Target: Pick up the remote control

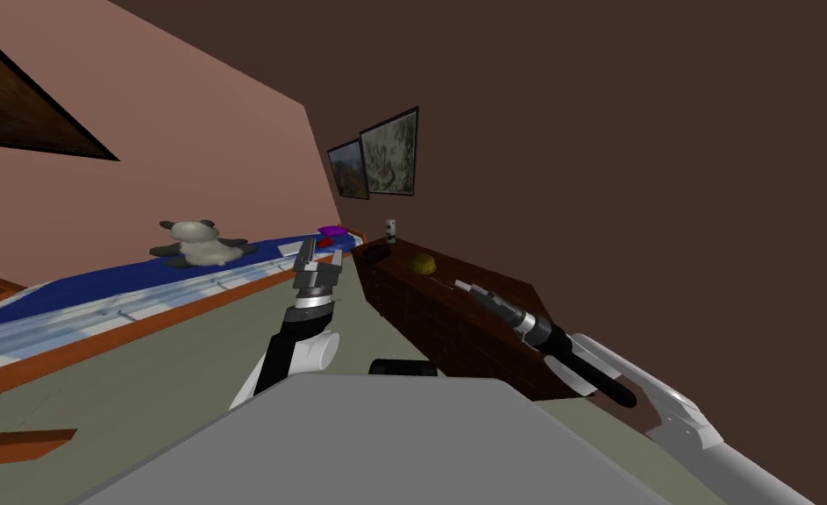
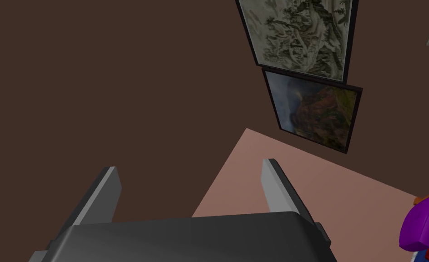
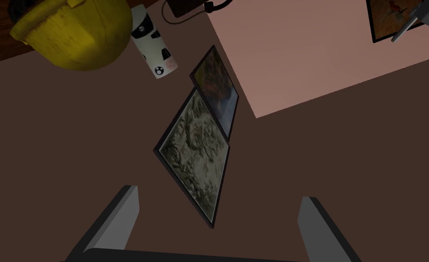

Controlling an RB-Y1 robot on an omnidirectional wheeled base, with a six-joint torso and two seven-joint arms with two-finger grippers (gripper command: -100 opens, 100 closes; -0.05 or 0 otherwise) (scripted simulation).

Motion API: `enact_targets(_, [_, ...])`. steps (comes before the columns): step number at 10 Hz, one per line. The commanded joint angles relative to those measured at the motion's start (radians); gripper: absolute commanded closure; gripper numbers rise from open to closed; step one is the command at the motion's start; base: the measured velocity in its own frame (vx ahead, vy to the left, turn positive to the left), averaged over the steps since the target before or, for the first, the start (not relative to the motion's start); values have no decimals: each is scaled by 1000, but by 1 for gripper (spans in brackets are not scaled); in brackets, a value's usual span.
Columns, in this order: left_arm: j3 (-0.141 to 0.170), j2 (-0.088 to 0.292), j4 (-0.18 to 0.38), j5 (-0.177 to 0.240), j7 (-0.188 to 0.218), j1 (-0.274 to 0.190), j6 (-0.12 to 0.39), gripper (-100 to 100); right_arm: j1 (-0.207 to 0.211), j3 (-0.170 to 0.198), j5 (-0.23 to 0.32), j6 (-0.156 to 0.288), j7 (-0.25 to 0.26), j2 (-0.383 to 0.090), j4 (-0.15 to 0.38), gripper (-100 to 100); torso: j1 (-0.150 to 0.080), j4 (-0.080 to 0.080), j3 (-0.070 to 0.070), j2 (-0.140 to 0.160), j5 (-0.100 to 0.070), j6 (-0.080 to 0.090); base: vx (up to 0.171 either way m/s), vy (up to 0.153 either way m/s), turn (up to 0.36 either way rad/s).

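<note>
A small dark flat object [image 1: 376, 252] lies on the far end of a dark brown dresser [image 1: 455, 324]. In the right wrist view the dark object [image 3: 186, 7] sits beyond a yellow lump and a white cup. My right gripper [image 1: 462, 285] hovers over the dresser top just short of the yellow lump, well short of the dark object. Its fingers [image 3: 118, 214] stand open with nothing between them, and my right gripper [image 3: 218, 223] points along the dresser toward the wall. My left gripper [image 1: 319, 254] is raised beside the dresser's end, open and empty [image 2: 188, 191].
On the dresser stand a yellow rounded lump [image 1: 423, 262] [image 3: 72, 34] and a white patterned cup [image 1: 390, 230] [image 3: 154, 43]. A bed [image 1: 96, 337] with a blue cover runs along the left, carrying a panda plush [image 1: 196, 243] and a purple thing [image 1: 332, 231]. Greenish floor [image 1: 183, 368] lies between bed and dresser.
</note>
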Motion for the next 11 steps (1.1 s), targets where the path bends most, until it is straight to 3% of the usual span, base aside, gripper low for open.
enact_targets(1, [0, 0, 0, 0, 0, 0, 0, 0, -5, 11, 26, -10, 5, -50, 50, -100, 0, 0, 0, 0, 0, 0, 3, 16, 184])
enact_targets(2, [0, 0, 0, 0, 0, 0, 0, 0, -5, 11, 26, -10, 5, -82, 52, -100, 0, 0, 0, 0, 0, -1, 18, 17, 118])
enact_targets(3, [0, 0, 0, 0, 0, 0, 0, 0, -10, 24, 51, -17, 9, -112, 98, -100, 1, 0, -1, -1, 0, 0, 37, 32, 234])
enact_targets(4, [0, 0, 0, 0, 0, 0, 0, 0, -10, 24, 51, -17, 9, -142, 98, -100, 2, -1, -1, -3, 0, -1, 46, 21, 142])
enact_targets(5, [0, 0, 0, 0, 0, 0, 0, 0, -15, 39, 77, -25, 13, -172, 146, -100, 1, -1, -2, -3, 0, 0, 38, 23, 219])
enact_targets(6, [0, 0, 0, 0, 0, 0, 0, 0, -15, 39, 77, -25, 13, -206, 146, -100, 1, -1, -2, -3, 0, -1, 20, 10, 111])
enact_targets(7, [0, 0, 0, 0, 0, 0, 0, 0, -20, 57, 105, -33, 17, -237, 187, -100, 1, -1, -1, -2, 0, 0, 15, 19, 218])
enact_targets(10, [0, 0, 0, 0, 0, 0, 0, 0, -26, 77, 134, -40, 21, -326, 244, -100, 1, 0, -1, -2, 0, 0, 17, 17, 146])
enact_targets(11, [0, 0, 0, 0, 0, 0, 0, 0, -31, 101, 164, -48, 25, -355, 294, -100, 1, 0, -1, -1, 0, 0, 23, 20, 264])
